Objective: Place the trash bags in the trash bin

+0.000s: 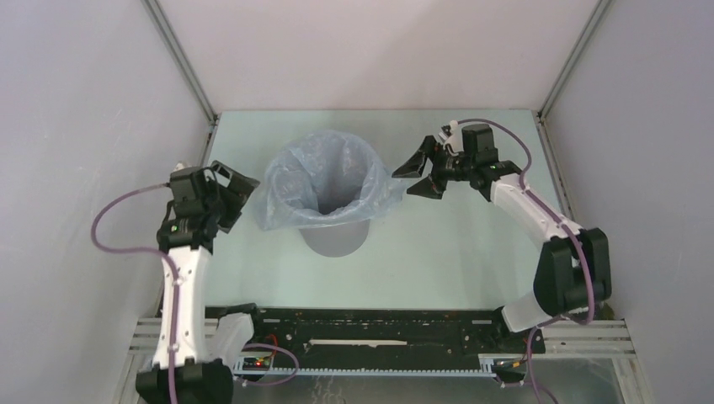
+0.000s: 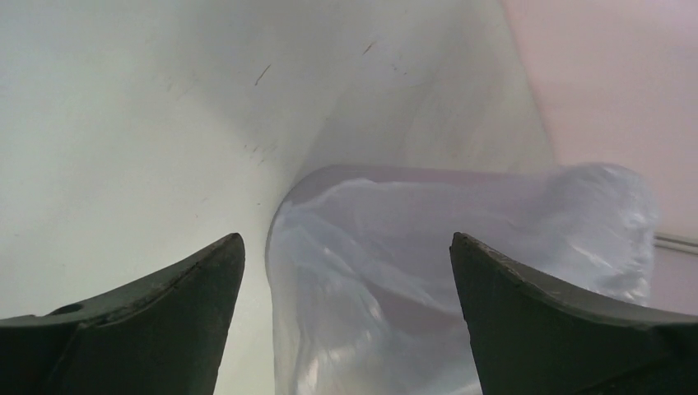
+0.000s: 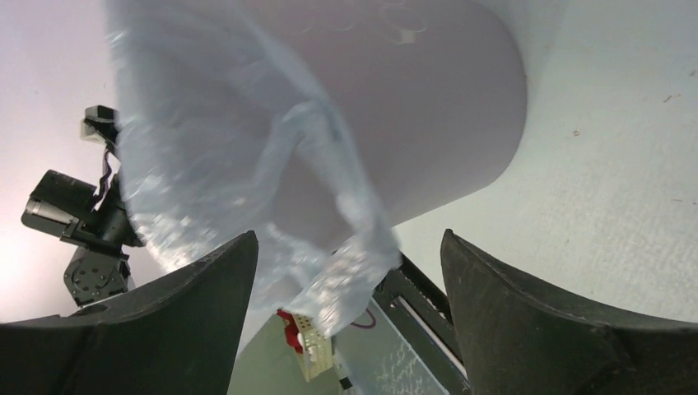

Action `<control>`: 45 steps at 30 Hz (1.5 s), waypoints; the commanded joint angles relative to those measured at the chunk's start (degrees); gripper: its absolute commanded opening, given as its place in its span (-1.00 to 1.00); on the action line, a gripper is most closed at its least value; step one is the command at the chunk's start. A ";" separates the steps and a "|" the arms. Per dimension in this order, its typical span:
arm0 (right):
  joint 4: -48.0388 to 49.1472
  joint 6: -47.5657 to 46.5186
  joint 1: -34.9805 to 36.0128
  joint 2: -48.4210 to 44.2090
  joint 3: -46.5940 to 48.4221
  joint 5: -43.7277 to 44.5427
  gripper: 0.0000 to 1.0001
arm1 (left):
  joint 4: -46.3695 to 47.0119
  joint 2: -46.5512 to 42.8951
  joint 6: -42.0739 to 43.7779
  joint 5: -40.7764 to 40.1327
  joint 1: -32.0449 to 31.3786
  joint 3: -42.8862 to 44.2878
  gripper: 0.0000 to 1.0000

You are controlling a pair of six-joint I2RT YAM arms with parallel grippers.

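Since the bag (image 1: 290,181) already sits in the bin (image 1: 335,240), its mouth open and its film turned out over the rim, I judge the main part of the task done. From above, the bin stands in the middle of the table (image 1: 455,252), between my two arms, and I can look down through the open mouth into the grey inside. Pale film hangs loose outside the wall on the left, where it bunches in a wide skirt, and on the right, where a flap juts out towards my right gripper (image 1: 402,181); at the near side the grey wall shows bare below the rim. My left gripper (image 1: 240,195) stands just beside the left skirt, jaws spread wide and holding nothing; its wrist view shows the film between the fingertips but apart from them. My right gripper is likewise spread and empty, near the flap without touching it, as far as I can tell. What is left, to my mind, is small: perhaps smoothing the skirt down so that the fold grips the rim evenly, then drawing both arms clear. Whether the bag reaches the bin's bottom I cannot tell
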 commanded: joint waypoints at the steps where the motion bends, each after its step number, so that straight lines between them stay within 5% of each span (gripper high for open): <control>1: 5.96 2.60 -0.22 3.13 0.39 -2.79 0.77 | 8.66 3.95 -3.18 4.78 1.23 -4.23 0.98; 8: 9.02 3.58 1.19 6.04 0.14 -4.15 0.42 | 15.35 6.14 -6.58 11.56 1.47 -13.60 0.60; 14: 12.29 5.10 2.73 9.87 -1.49 -2.24 -0.69 | 22.06 10.76 -5.59 13.97 1.41 -17.41 -0.21; 19: 15.77 5.18 2.99 14.61 -1.53 -0.43 -0.98 | 26.22 16.95 -3.45 16.19 1.04 -18.03 -0.74; 23: 17.55 4.83 3.60 18.62 -1.49 -0.13 -1.00 | 28.63 19.98 -2.80 16.61 0.57 -19.27 -0.99; 33: 19.81 6.41 5.41 21.30 -1.54 -0.68 -1.00 | 25.62 19.34 0.51 16.74 0.98 -20.06 -0.95; 38: 18.95 7.39 4.43 18.54 -1.52 -0.85 -0.88 | 12.94 8.37 2.30 9.45 5.89 -14.99 0.12; 45: 16.96 7.03 3.20 18.08 -1.47 -2.66 -0.85 | 14.29 4.56 -4.33 17.61 10.54 -13.51 0.58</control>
